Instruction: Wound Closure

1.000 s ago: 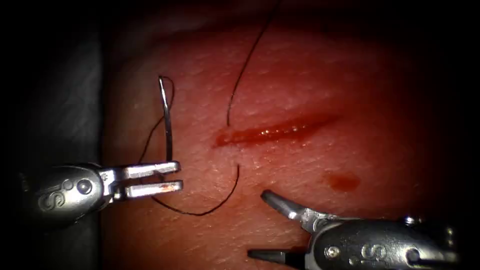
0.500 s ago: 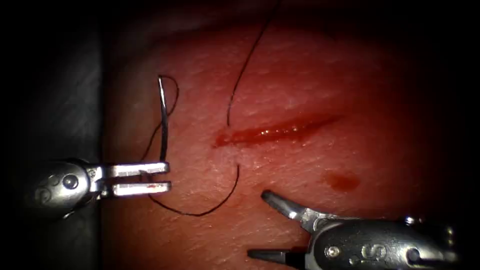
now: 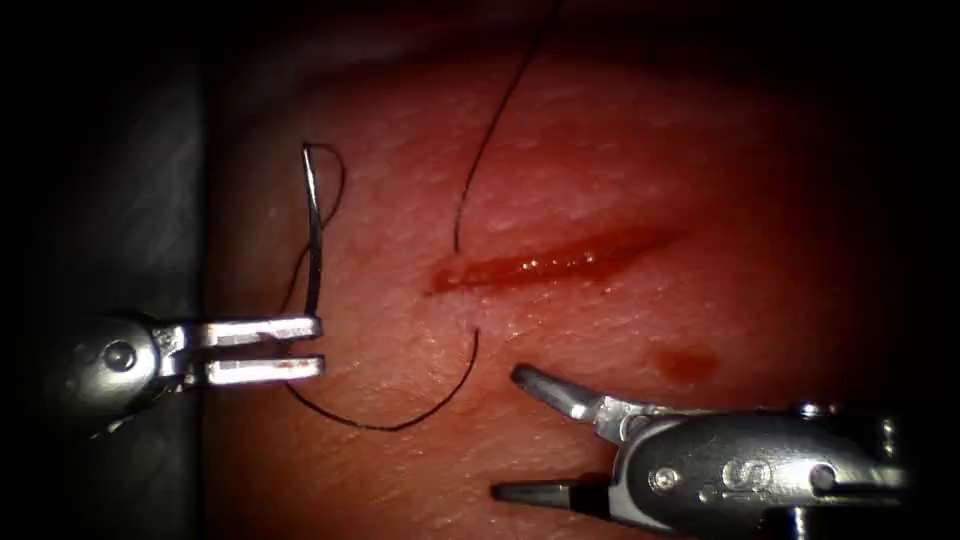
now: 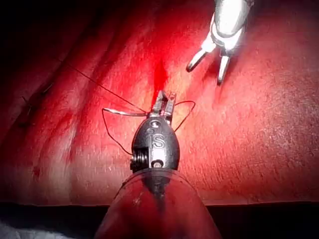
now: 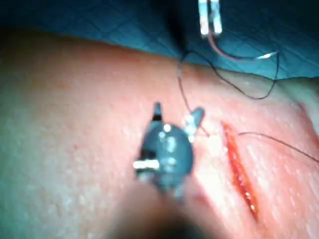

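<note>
Needle (image 3: pixel 312 230), curved and bright, stands clear of the tissue (image 3: pixel 600 150) left of the cut (image 3: pixel 550 262), gripped near one end by the closed left end effector (image 3: pixel 300 345). Thread (image 3: pixel 400 420) trails from it into the tissue below the cut. Right end effector (image 3: pixel 505 435) gapes wide, holding nothing. The right wrist view shows blue drape (image 5: pixel 75 20) beyond the tissue's edge.

black thread (image 3: pixel 420 418) on red tissue (image 3: pixel 620 150); silver needle (image 3: pixel 312 240).
</note>
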You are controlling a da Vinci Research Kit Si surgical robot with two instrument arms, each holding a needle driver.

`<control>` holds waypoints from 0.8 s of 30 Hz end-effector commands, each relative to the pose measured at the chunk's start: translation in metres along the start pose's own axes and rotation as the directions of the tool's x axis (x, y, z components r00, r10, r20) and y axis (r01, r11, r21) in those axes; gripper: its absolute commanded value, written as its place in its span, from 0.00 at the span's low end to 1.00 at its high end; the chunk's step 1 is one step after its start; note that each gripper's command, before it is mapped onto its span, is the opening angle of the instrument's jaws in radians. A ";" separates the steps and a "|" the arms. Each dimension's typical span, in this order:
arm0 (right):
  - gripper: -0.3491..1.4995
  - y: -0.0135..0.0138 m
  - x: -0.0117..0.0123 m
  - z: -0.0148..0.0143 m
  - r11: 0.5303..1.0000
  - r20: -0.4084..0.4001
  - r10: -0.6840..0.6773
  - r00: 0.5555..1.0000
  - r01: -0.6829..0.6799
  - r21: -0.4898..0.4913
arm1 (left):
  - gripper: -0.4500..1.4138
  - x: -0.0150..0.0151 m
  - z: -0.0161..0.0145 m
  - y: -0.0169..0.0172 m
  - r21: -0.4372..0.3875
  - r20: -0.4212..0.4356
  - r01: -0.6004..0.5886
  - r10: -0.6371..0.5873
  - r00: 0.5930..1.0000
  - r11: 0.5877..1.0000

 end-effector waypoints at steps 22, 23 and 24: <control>0.70 0.0014 -0.0076 0.0090 0.998 -0.008 0.005 1.000 -0.006 -0.070 | 0.00 -0.0005 0.0005 0.0002 -0.001 -0.006 0.000 0.000 1.000 1.000; 0.70 0.0016 -0.0079 0.0091 0.997 -0.003 0.003 1.000 -0.004 -0.079 | 0.00 -0.0006 0.0005 0.0003 -0.001 -0.006 0.000 0.000 1.000 1.000; 0.68 0.0017 -0.0082 0.0092 0.997 -0.001 0.002 1.000 -0.002 -0.082 | 0.00 -0.0006 0.0004 0.0003 -0.002 -0.006 0.000 0.000 1.000 1.000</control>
